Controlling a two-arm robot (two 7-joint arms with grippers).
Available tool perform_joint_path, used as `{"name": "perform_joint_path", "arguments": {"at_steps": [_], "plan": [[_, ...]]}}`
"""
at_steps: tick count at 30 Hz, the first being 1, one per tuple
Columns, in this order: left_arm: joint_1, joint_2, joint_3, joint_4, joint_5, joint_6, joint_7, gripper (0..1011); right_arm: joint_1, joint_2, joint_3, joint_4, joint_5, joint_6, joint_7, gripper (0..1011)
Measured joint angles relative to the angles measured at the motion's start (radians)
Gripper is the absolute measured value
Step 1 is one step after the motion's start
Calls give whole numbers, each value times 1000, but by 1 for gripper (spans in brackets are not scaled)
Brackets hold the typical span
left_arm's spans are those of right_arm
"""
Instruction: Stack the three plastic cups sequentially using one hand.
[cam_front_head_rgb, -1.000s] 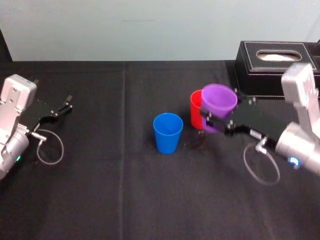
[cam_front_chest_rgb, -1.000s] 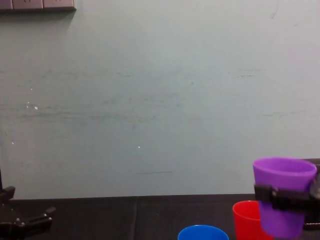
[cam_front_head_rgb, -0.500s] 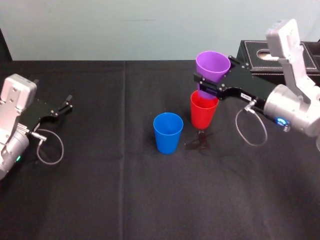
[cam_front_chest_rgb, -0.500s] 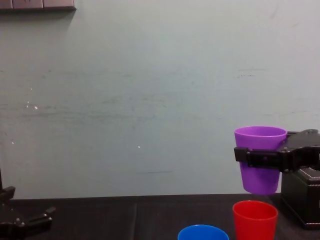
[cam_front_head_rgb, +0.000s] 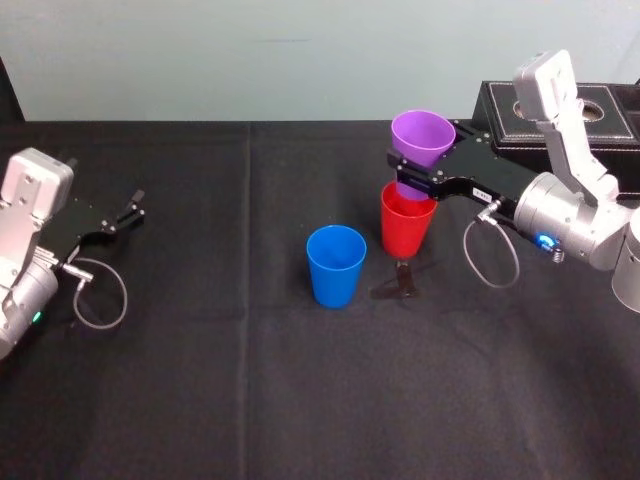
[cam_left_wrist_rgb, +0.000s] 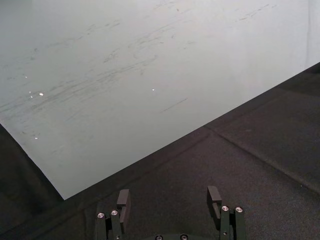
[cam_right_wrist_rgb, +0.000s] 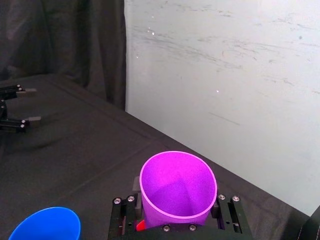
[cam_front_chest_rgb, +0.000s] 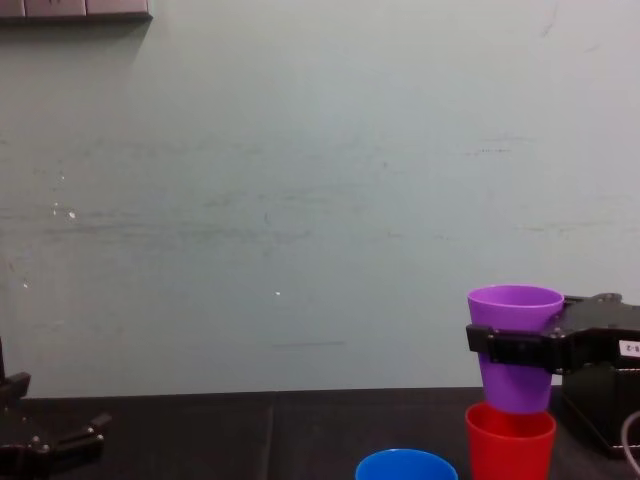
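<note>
Lowered since a moment earlier, the purple cup (cam_front_head_rgb: 422, 135), clenched in the right gripper (cam_front_head_rgb: 413, 180), dipped its base into the red cup (cam_front_head_rgb: 405, 228) beside the blue cup (cam_front_head_rgb: 335, 265); seating and releasing it seemed next. Left gripper (cam_left_wrist_rgb: 169, 197) idled far left, fingers apart.

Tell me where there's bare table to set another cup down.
Free: the table between the left end effector and the blue cup, and its near strip before the cups. Crowded: the right, where the right end effector holds the purple cup over the red cup, by the black box.
</note>
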Motion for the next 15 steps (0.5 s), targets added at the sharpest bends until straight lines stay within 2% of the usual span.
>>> {"name": "perform_joint_path", "arguments": {"at_steps": [15], "plan": [[0, 0, 0, 0, 0, 0, 0, 1005, 3, -22, -3, 47, -1, -38, 15, 736]]}}
